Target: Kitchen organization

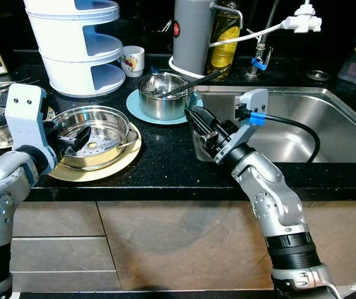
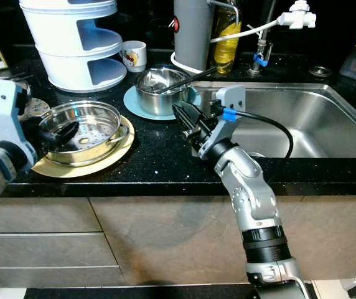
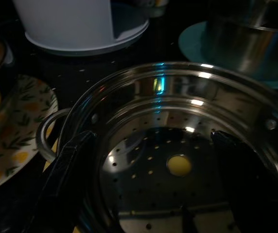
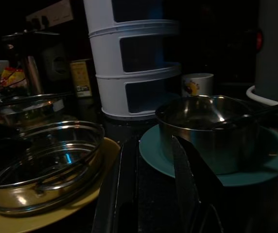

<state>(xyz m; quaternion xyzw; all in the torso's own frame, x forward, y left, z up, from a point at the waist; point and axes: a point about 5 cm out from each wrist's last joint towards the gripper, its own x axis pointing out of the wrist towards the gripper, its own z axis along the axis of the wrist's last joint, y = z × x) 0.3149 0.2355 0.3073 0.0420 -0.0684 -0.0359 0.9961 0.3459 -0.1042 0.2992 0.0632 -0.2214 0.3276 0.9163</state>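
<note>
Nearest, at the front of the black tabletop (image 1: 165, 168): left hand (image 1: 77, 138) spread wide over the near rim of the steel steamer pan (image 1: 97, 140), one finger outside the wall by the side handle, the other inside above the perforated floor, seemingly not yet closed on the rim. Pan seated on a yellow plate (image 1: 112, 167), free to skate on it if the fingers close off-centre or pull sideways; thin polished wall, likely to slip from a shallow pinch and tip when raised by one edge. Patterned plate (image 3: 8, 145) just beside, at risk from a swinging pan. Alongside, right hand (image 1: 198, 123) low over the tabletop, fingers slightly parted and holding nothing, beside the sink (image 1: 327, 124) edge. Just beyond it, small steel pot (image 1: 162, 93) on a teal saucer (image 1: 137, 109), a dark utensil (image 1: 193, 82) leaning out of it toward the back right; easily knocked over by a careless forward reach. Farthest back, white tiered rack (image 1: 78, 50), mug (image 1: 132, 60), grey canister (image 1: 193, 34): crowded landing space
</note>
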